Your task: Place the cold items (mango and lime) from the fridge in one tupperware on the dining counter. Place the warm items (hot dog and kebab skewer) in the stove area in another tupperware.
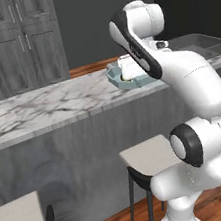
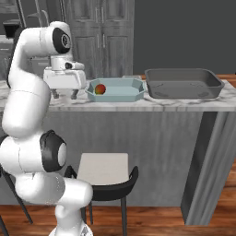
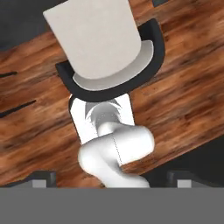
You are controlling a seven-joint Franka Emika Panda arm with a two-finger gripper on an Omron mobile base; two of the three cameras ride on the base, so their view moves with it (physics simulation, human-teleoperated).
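Left base view: marble dining counter (image 1: 41,106); pale blue-green tupperware (image 1: 119,76) partly behind the arm; dark grey tupperware (image 1: 204,43) further along, close beside it. Right base view: gripper (image 2: 64,95) just beside the pale tray's end, jaws fully spread, holding nothing; mango (image 2: 100,89) lying inside that tray; grey tray (image 2: 183,83) alongside. Mango likely firm, smooth, light, prone to rolling; best pinched across its middle. Hand view: chair (image 3: 111,52) on wooden floor (image 3: 183,92) below.

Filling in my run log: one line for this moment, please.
gripper: open, empty | mango: in blue-green tray | grey tray: empty
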